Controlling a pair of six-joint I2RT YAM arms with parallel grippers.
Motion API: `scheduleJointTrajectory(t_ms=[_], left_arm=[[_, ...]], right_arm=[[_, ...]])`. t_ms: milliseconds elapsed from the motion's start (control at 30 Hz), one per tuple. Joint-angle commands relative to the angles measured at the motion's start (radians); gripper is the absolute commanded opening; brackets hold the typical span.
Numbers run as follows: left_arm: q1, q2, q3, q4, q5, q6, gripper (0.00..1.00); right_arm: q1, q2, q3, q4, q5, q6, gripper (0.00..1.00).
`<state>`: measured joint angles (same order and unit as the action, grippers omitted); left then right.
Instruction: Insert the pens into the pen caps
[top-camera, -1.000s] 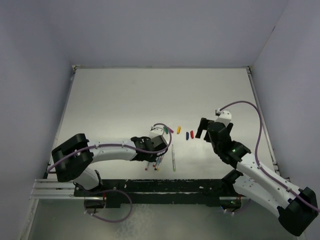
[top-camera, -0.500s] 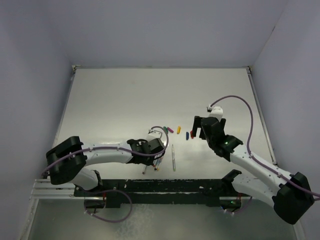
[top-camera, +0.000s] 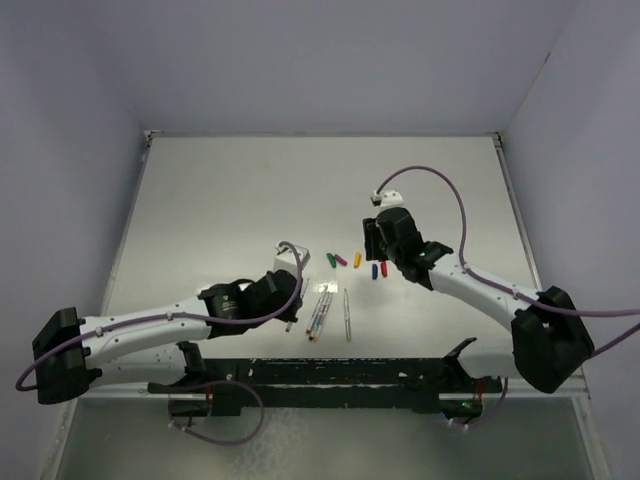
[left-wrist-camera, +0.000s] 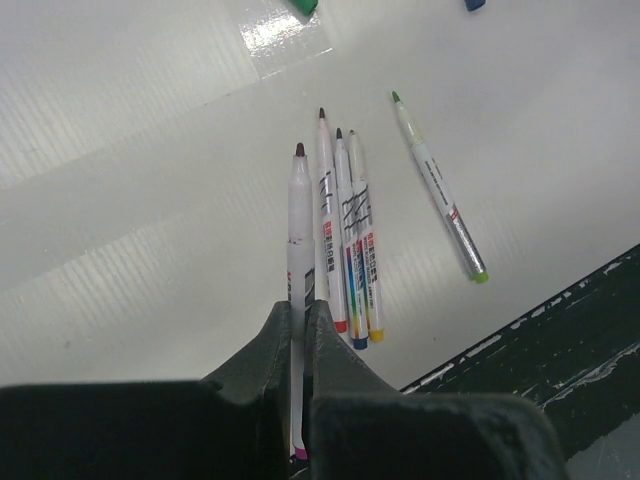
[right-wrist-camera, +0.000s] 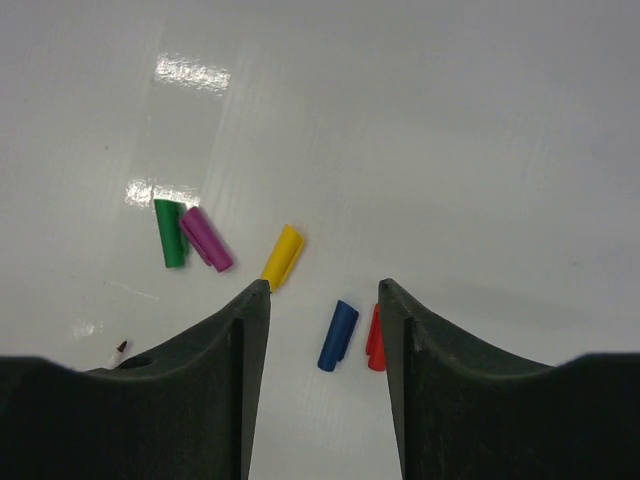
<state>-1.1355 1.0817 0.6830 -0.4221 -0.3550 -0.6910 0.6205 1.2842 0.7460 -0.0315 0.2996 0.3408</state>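
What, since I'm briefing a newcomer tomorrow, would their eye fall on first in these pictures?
Probably the five bright pen caps scattered on the table, with the right gripper poised open over the blue and red ones. Then the left gripper near the front edge, shut on a pen, beside three more pens lying side by side and a lone pen apart.

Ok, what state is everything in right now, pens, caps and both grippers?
left gripper: shut on the held pen
held pen: uncapped, clamped between the jaws
three pens: uncapped, lying side by side
green-tipped pen: uncapped, lying apart
green cap: loose
purple cap: loose
yellow cap: loose
blue cap: loose
red cap: loose
right gripper: open, blue cap seen between the jaws
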Motion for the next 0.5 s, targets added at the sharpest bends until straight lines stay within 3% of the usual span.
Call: scheduleJointTrajectory(t_ms=[0, 467], left_arm=[[-0.004, -0.059, -0.048, 0.125, -0.027, 0.031, 0.0], [-0.003, -0.319, -0.202, 0.189, -0.09, -0.003, 0.0]], right_arm=[[-0.004, 0.094, 0.103, 0.066, -0.15, -0.089, 0.51], [0.036, 0.345, 0.252, 0.016, -0.29, -0.162, 0.41]])
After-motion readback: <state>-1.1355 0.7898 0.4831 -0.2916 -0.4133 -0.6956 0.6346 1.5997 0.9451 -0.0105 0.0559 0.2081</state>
